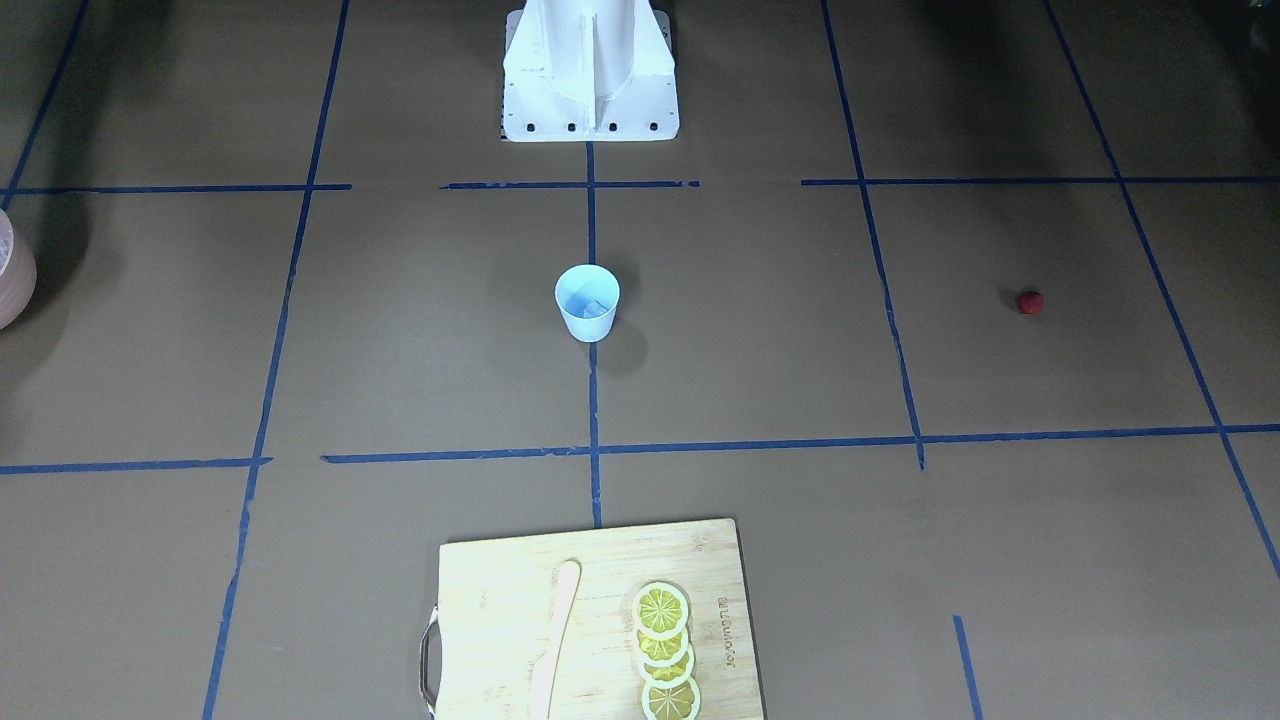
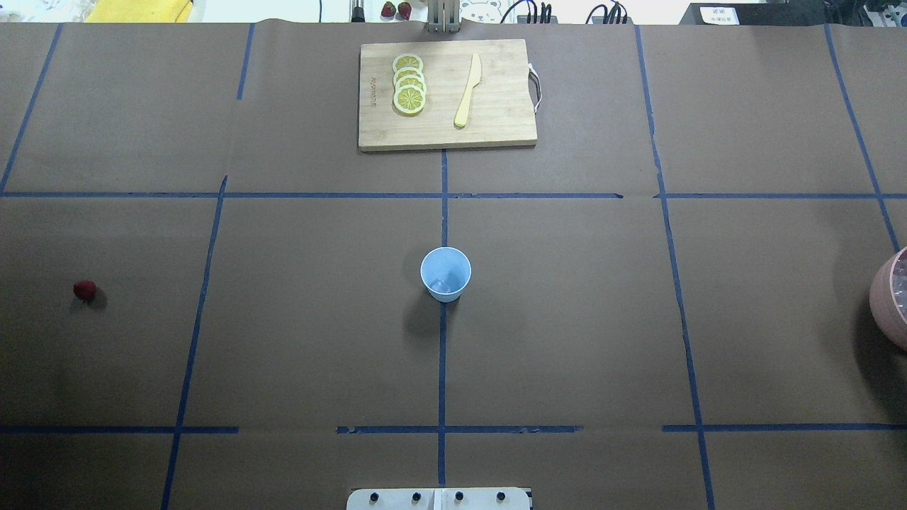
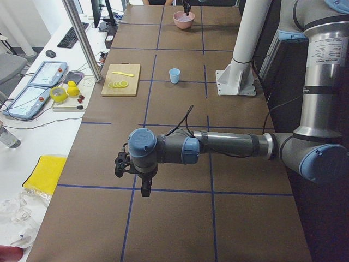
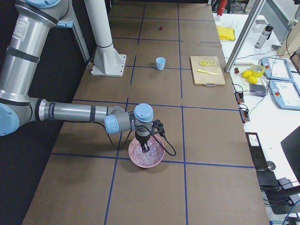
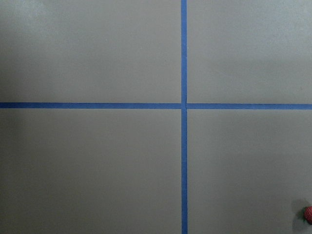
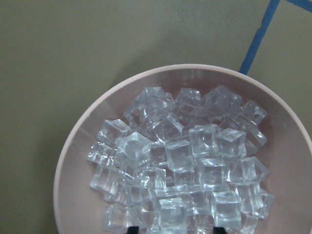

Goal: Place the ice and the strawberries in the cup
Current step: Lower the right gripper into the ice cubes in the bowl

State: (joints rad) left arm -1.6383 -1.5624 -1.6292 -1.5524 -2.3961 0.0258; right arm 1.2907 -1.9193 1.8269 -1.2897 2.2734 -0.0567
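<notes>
exterior right view: right gripper over the ice; finger gap cannot be told. slick ice could slip free before reaching the cup.

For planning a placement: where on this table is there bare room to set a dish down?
Bare brown paper lies between the small light-blue cup and tiny dark-red strawberry, and between cup and pink ice-filled bowl. The wooden cutting board is crowded.

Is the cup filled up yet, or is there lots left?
Partly. The cup seems to hold a piece of ice already. The right gripper hangs open over the pink bowl of ice cubes, perhaps for more. The strawberry lies on the table, far from the cup, untouched.
</notes>
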